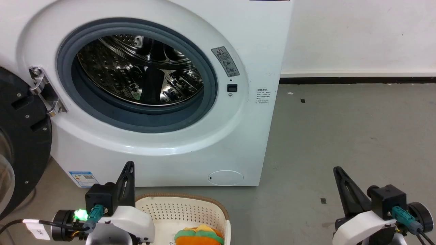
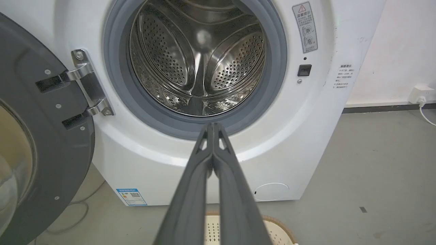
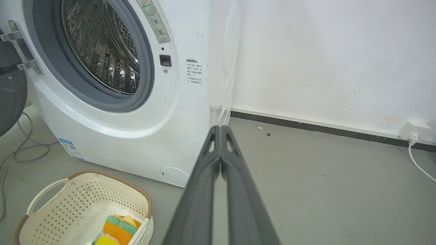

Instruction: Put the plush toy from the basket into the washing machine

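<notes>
Grey floor [image 1: 340, 136], white wall [image 1: 357, 34]. My left claw [image 2: 213, 126], right claw [image 3: 220, 128] pressed together, empty. Plush toy [image 3: 119, 228] in basket [image 3: 68, 200], below-right of left claw (soft, light, I judge); I'd pinch squashy burger head.

We saw a white washing machine [image 1: 163, 160] with a grey door seal [image 1: 136, 124], a shiny steel drum [image 1: 136, 81] dotted with holes and a black door [image 1: 24, 143]. The cream basket [image 1: 190, 209] was perforated, its rim brown; the plush toy [image 1: 199, 237] showed orange, green and yellow. The floor [image 1: 340, 143] was grey.
</notes>
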### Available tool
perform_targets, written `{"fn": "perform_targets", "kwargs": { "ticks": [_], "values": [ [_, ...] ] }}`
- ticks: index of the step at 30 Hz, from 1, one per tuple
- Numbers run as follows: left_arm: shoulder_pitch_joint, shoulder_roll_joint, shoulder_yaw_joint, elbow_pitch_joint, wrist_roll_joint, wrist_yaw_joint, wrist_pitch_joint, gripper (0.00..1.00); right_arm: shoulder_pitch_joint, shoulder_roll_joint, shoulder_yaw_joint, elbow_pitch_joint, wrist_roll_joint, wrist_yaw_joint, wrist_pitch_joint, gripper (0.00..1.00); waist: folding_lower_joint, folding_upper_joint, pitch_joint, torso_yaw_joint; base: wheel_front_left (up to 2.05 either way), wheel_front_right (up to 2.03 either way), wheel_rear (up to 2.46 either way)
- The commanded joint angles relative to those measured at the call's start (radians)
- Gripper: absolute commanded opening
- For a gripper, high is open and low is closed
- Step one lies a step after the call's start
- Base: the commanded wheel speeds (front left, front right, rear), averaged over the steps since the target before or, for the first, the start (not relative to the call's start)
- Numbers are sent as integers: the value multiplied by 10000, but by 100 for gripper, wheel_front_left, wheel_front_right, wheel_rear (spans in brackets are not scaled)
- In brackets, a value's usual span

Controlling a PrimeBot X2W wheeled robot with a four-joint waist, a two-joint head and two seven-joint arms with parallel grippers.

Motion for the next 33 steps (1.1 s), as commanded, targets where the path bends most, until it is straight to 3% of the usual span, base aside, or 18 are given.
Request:
{"fn": "perform_targets", "kwargs": {
  "ticks": [1,3,4,18,33],
  "values": [
    [138,1,-9,-45,87,-55,3,0,-139,-4,-1,26,-78,6,14,0,0,0,0,0,0,0,0],
    [138,1,-9,-45,87,-55,3,0,-139,-4,-1,26,-78,6,14,0,0,0,0,0,0,0,0],
    [0,0,0,4,-9,7,-2,100,2,0,-1,0,7,0,-3,100,0,0,1,0,0,0,0],
    [-163,0,-83,207,-172,135,-228,100,-32,0,-89,-145,305,1,-229,100,0,0,124,25,0,0,0],
    [-1332,1,-458,1988,-489,-248,-482,100,-424,-1,-269,-400,648,1,-540,100,0,0,1048,-39,0,0,0]
  ]
}}
